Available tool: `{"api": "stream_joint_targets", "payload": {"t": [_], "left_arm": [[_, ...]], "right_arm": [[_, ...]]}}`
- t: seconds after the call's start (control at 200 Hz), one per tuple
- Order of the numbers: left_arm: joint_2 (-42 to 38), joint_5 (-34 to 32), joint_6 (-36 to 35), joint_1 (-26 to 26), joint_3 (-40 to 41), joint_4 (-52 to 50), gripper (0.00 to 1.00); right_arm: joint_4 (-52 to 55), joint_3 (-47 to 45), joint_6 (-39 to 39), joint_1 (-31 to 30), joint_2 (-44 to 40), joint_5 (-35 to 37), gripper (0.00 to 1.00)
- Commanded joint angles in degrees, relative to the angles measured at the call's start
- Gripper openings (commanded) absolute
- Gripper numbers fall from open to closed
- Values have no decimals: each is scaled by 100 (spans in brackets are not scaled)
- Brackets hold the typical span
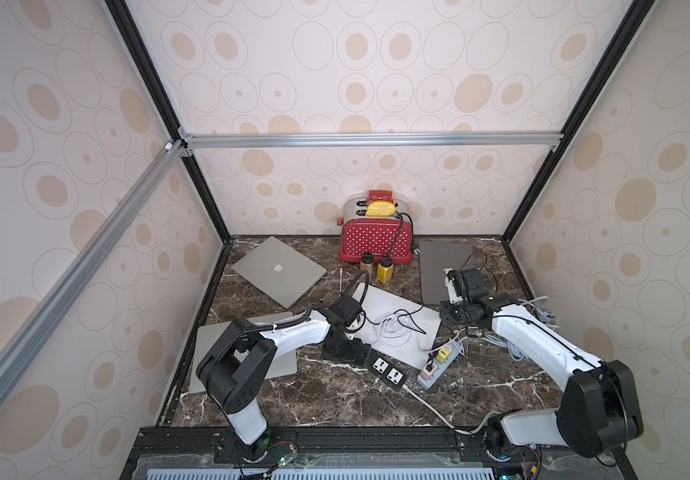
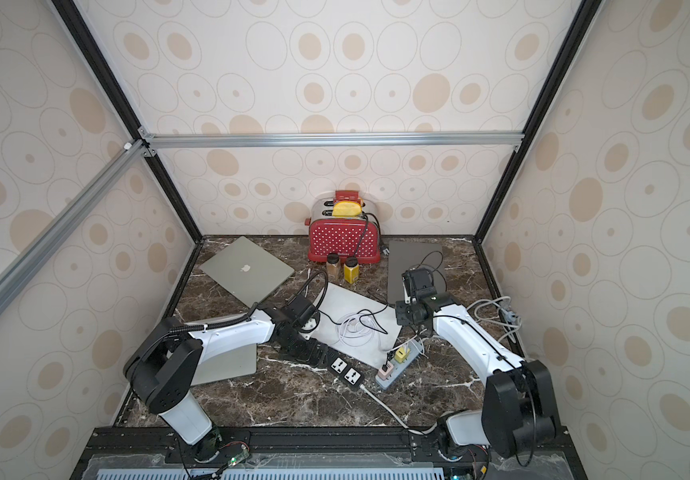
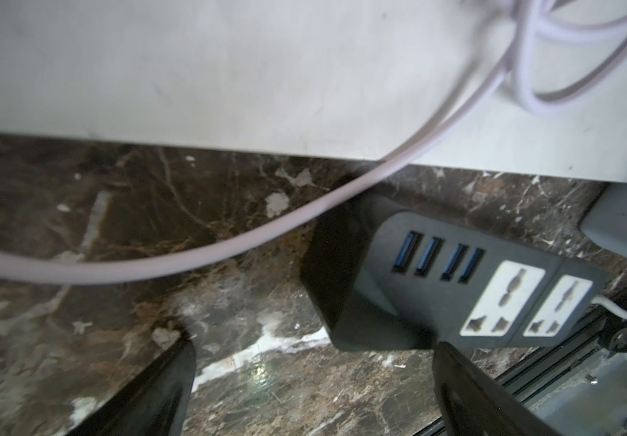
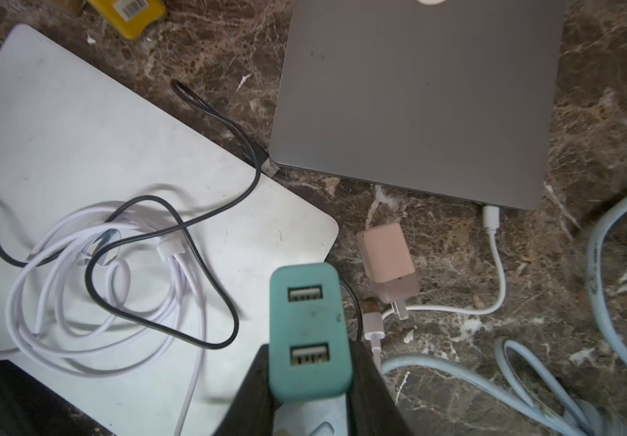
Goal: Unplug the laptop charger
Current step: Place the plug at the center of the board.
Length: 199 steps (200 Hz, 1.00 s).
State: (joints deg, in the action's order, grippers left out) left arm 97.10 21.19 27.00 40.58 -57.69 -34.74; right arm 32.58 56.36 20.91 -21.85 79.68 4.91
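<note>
Marble counter (image 1: 335, 395), cluttered: right hand (image 4: 310, 358) clamps a teal two-port charger block (image 4: 306, 302) above it, apparently already pulled free; white cable (image 4: 499, 271) sits plugged into the grey laptop (image 4: 417, 94), maybe left to do; left hand (image 3: 312, 392) gapes wide beside the black power strip (image 3: 493, 287).

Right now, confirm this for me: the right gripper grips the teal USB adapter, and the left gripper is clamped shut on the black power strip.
Wrong about the left gripper: the left wrist view shows its jaws wide open, with the black power strip near them, not clamped. The right gripper does grip the teal USB adapter.
</note>
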Motion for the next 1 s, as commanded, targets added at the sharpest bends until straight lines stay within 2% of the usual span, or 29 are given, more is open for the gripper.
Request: {"api": "stream_joint_targets", "payload": {"t": [0.0,0.21,0.255,0.416,0.486,0.636,0.716,0.856,0.991], "left_arm": [[-165,121,-189,64,-274,28,99],[-9,83,-46,64,-643,85,99],[-13,116,30,64,-668,146,99],[-228,82,293,74,-662,196,99],[-368,27,377,75,-634,170,99],[-538,97,533,99,-559,248,99],[-539,165,532,162,-587,257,99],[-474,401,499,275,-666,347,99],[-470,529,448,337,-563,548,99]], "right_arm": [[304,202,-25,135,38,-155,0],[128,-226,6,687,-125,-653,0],[22,-328,-15,959,-137,-775,0],[-65,-354,-139,1298,114,-1072,0],[-108,-356,-126,1423,224,-1191,7],[-26,-306,-187,1586,227,-1294,36],[149,-296,-244,1587,-13,-1172,47],[633,-279,-304,1590,-705,-958,62],[1135,-303,-219,1582,-1603,-1061,69]]}}
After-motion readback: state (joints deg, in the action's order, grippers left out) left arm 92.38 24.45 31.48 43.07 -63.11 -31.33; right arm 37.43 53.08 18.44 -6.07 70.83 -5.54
